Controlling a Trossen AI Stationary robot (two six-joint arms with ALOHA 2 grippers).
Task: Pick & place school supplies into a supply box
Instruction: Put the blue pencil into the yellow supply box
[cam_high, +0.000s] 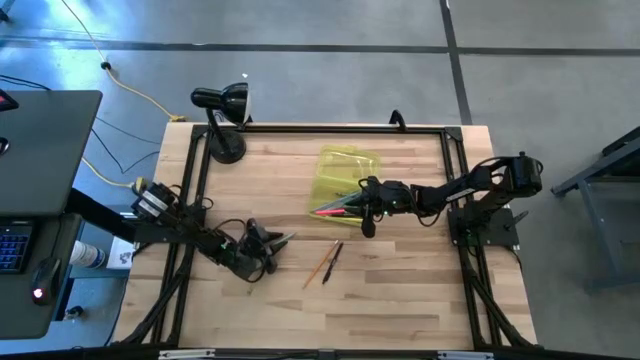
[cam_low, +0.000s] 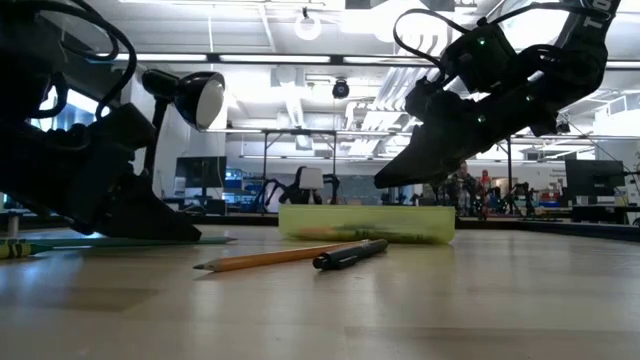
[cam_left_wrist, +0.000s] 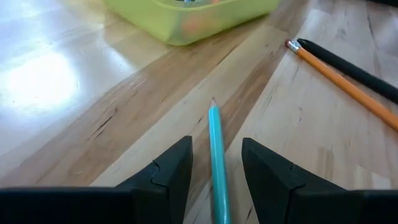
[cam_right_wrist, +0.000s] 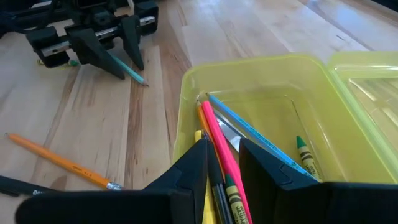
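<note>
Your left gripper (cam_left_wrist: 214, 171) is part-open, with the teal pencil (cam_left_wrist: 216, 143) lying lengthwise on the table between its fingers, tip aimed toward the supply box (cam_high: 347, 178), where your right gripper (cam_right_wrist: 222, 163) hovers part-open, empty.

I found almost no readable text in any view. One green crayon (cam_right_wrist: 303, 154) inside the supply box (cam_right_wrist: 261, 68) carried dark printed lettering on its wrapper, and a second green crayon (cam_right_wrist: 233, 198) beside the pink pencil (cam_right_wrist: 219, 140) carried similar print; I could not make out the words on either. I read no labels, numbers or signs on the table (cam_high: 400, 290), only some cut-off white lettering on the right arm.
</note>
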